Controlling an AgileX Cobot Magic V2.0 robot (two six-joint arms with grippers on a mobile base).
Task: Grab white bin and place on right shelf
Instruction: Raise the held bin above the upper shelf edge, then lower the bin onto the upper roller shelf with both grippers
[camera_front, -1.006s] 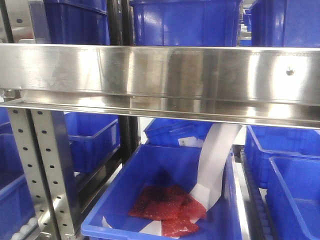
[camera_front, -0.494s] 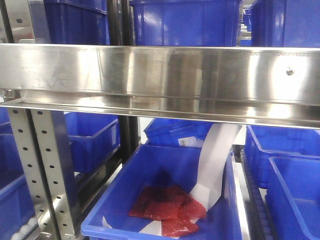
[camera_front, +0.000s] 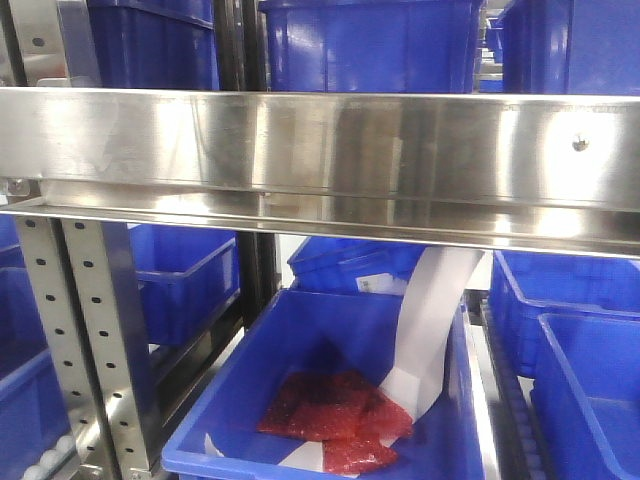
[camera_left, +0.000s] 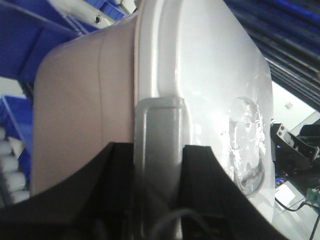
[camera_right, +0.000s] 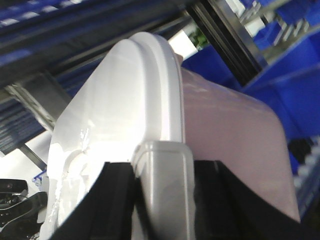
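You hold the white bin (camera_left: 70, 110) between both hands, long axis running arm to arm. The left hand (camera_left: 159, 150) and right hand (camera_right: 162, 170) each clamp a grey end clip (camera_left: 159, 120). Smooth plastic, rounded corners, glossy lid (camera_left: 210, 75). Ahead lies the right shelf (camera_front: 320, 150), shiny steel; the front view does not show the bin.

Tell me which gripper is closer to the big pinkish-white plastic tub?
Neither: it's a tie. The left gripper clamps the rim of the pinkish-white plastic tub around a grey latch; the right gripper does the same at another latch.
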